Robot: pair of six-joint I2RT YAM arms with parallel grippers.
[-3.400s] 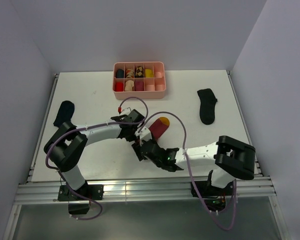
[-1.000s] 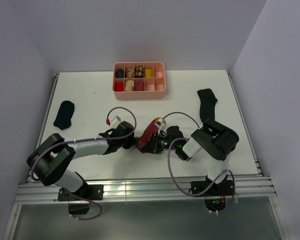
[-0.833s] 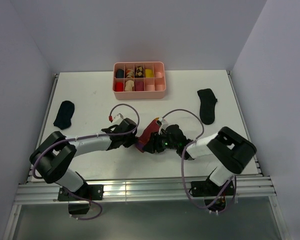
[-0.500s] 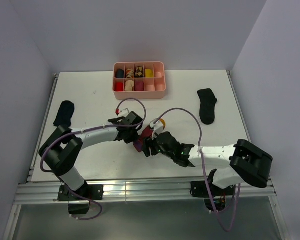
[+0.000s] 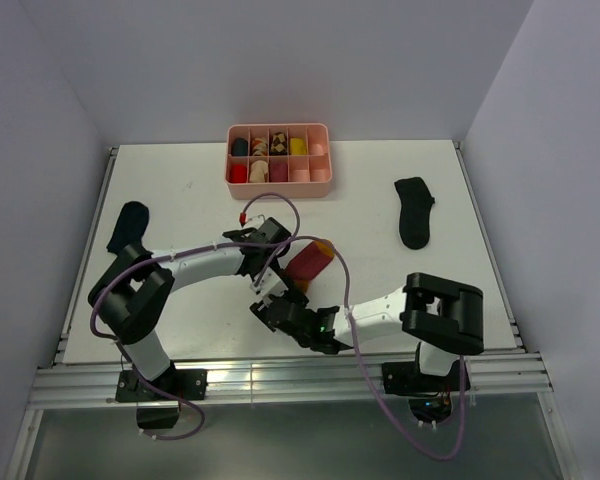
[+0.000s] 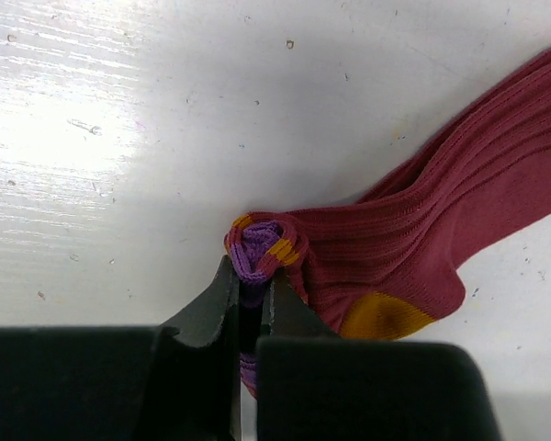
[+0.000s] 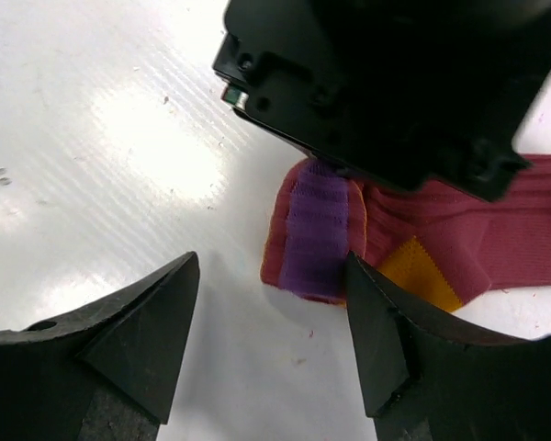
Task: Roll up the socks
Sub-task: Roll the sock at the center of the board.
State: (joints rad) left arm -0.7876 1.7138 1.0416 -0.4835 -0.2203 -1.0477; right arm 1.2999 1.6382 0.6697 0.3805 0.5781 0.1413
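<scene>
Left gripper [image 6: 249, 280] pinches shut on the bunched purple end of the striped sock [image 6: 432, 230] lying near the middle of the table [image 5: 180, 200], likely anchoring the roll, while the right gripper [image 7: 268, 276] gapes empty just beside it.

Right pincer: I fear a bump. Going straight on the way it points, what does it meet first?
Likely the sock, whose folded purple end lies just ahead of the open right pincer. The left pincer, shut on that end, sits right behind it. Depth is hard to judge.
</scene>
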